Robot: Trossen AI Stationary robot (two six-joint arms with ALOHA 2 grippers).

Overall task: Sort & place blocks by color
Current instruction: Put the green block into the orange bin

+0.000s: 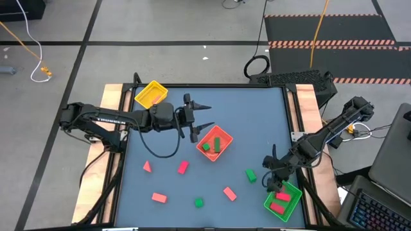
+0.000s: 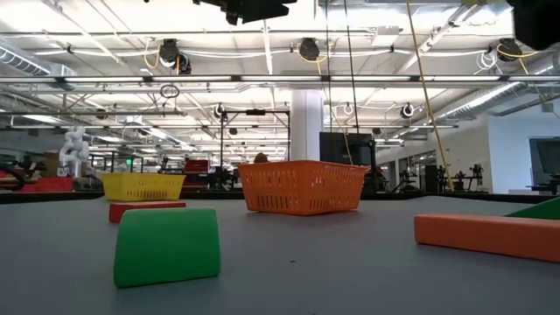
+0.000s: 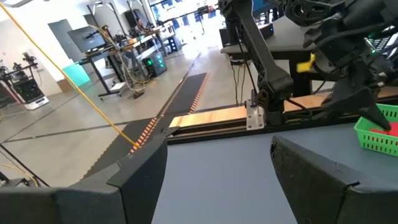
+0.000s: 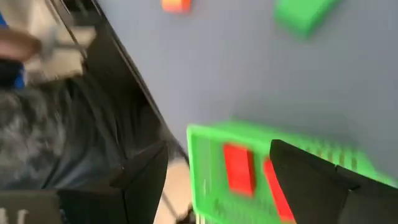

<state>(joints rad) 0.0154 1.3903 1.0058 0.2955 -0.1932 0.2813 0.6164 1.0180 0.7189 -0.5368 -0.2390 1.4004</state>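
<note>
My left gripper (image 1: 207, 116) (image 3: 219, 146) is open and holds nothing, hovering level just beyond the far-left corner of the red-orange tray (image 1: 214, 142), which holds green blocks (image 1: 212, 145). My right gripper (image 1: 275, 185) (image 4: 217, 146) is open and empty above the far-left edge of the green tray (image 1: 282, 201) (image 4: 273, 168), where red blocks (image 4: 238, 168) lie. Loose on the table are a green block (image 1: 250, 174) (image 4: 305, 14), another green block (image 1: 199, 203) (image 2: 166, 245), and several pink and red blocks (image 1: 183, 167).
A yellow tray (image 1: 151, 94) sits at the table's far-left corner with something pink in it. A pink wedge (image 1: 147, 167) and red bricks (image 1: 159, 197), (image 1: 229, 193) lie along the near half. A laptop (image 1: 385, 205) stands off the right edge.
</note>
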